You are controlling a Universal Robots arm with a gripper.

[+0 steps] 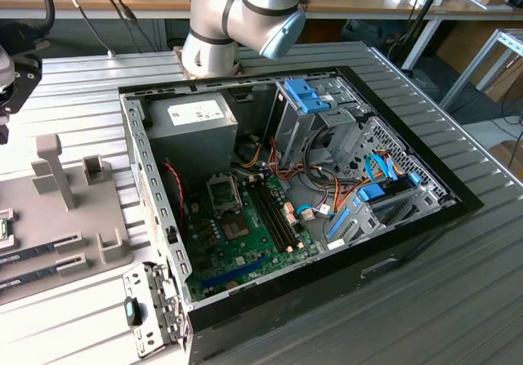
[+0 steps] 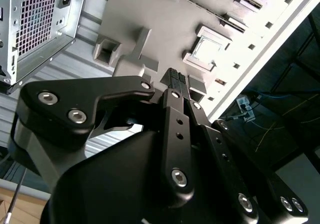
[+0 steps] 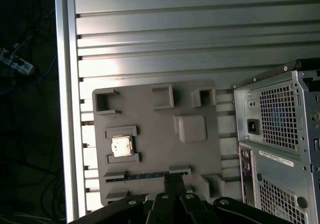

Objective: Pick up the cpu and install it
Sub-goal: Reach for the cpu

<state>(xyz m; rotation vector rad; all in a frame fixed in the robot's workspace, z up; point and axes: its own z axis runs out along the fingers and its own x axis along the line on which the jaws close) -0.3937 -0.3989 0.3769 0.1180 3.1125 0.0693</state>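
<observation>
Open air lies over the cpu (image 3: pixel 121 147), hemmed by 2 low cradle brackets on the grey fixture tray (image 3: pixel 150 114). An upright post (image 2: pixel 136 48) and a raised block (image 3: pixel 190 128) stand near it, and the computer case (image 3: pixel 280 149) rises just beside the tray. In the exterior view the case's CPU socket (image 1: pixel 225 192) is reachable from above, crowded by the power supply (image 1: pixel 192 124), empty memory slots (image 1: pixel 274 214), loose cables (image 1: pixel 253 165) and the drive cage (image 1: pixel 315 112).

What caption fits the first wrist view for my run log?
Claw, shut and empty, hovers near the grey fixture plate where the cpu sits in its holder, beside the computer case.
</observation>
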